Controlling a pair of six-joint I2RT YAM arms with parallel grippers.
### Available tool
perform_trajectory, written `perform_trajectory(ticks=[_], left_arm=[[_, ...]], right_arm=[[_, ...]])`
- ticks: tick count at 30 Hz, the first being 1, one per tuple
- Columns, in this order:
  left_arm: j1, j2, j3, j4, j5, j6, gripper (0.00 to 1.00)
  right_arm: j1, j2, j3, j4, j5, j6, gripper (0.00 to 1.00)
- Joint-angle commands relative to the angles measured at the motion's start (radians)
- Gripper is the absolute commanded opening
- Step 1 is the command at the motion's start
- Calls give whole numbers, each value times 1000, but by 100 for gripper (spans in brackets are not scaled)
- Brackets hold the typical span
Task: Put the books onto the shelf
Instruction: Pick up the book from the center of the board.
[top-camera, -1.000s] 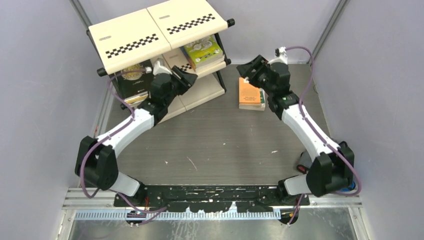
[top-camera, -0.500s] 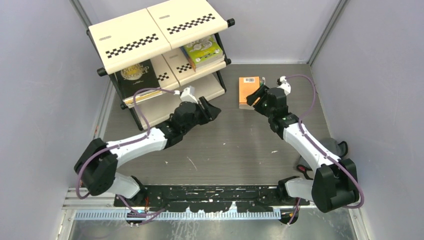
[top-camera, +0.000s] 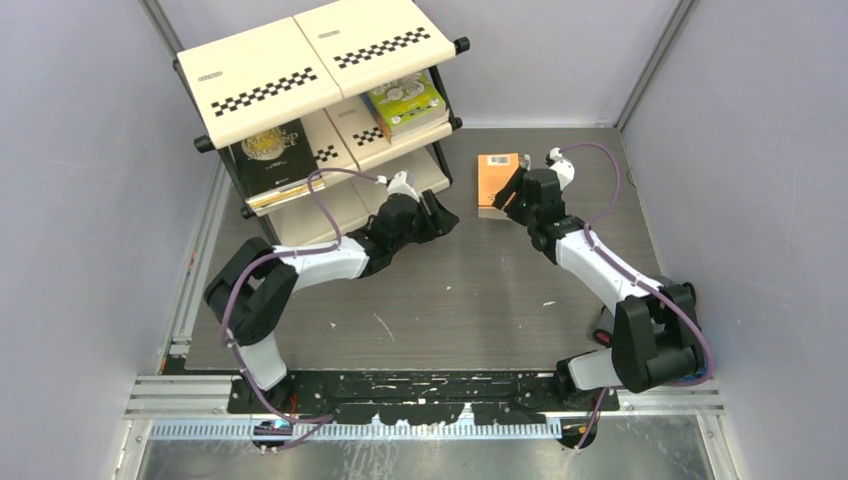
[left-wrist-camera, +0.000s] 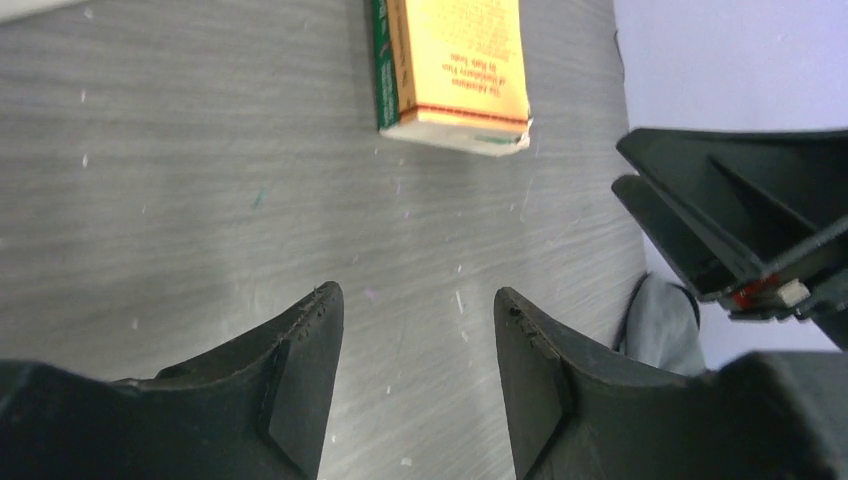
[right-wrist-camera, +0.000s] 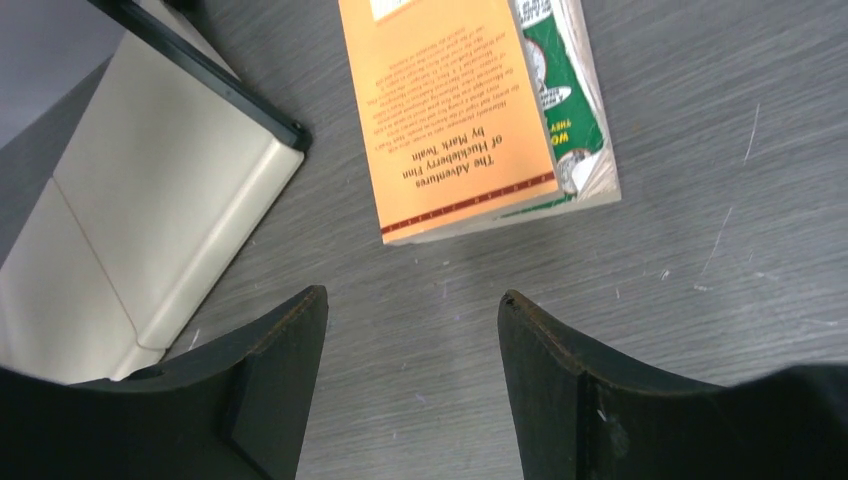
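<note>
An orange book (top-camera: 497, 172) lies flat on the table on top of a green book (right-wrist-camera: 565, 100), to the right of the shelf (top-camera: 320, 62). On the shelf's middle tier rest a black book (top-camera: 272, 148) and a lime green book (top-camera: 405, 100). My left gripper (top-camera: 443, 214) hovers low over the table left of the orange book (left-wrist-camera: 455, 60); it is open and empty (left-wrist-camera: 418, 295). My right gripper (top-camera: 509, 192) is at the near edge of the orange book (right-wrist-camera: 450, 110), open with only table between its fingers (right-wrist-camera: 412, 296).
The cream bottom panel of the shelf (right-wrist-camera: 150, 220) sits close to the left of the stacked books. A grey-blue cloth (left-wrist-camera: 665, 325) lies by the right wall. Purple walls enclose the table at the back and on both sides.
My left arm has drawn back from the shelf and swung right towards the orange book, leaving the black book on the middle tier. My right gripper has dropped to the book's near edge.
</note>
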Motion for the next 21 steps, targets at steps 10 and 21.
perform_trajectory(ticks=[10, 21], left_arm=[[123, 225, 121, 198, 161, -66, 61], [157, 303, 175, 228, 211, -70, 62]], right_arm=[[-39, 150, 140, 78, 49, -53, 68], [-42, 251, 159, 119, 29, -30, 68]])
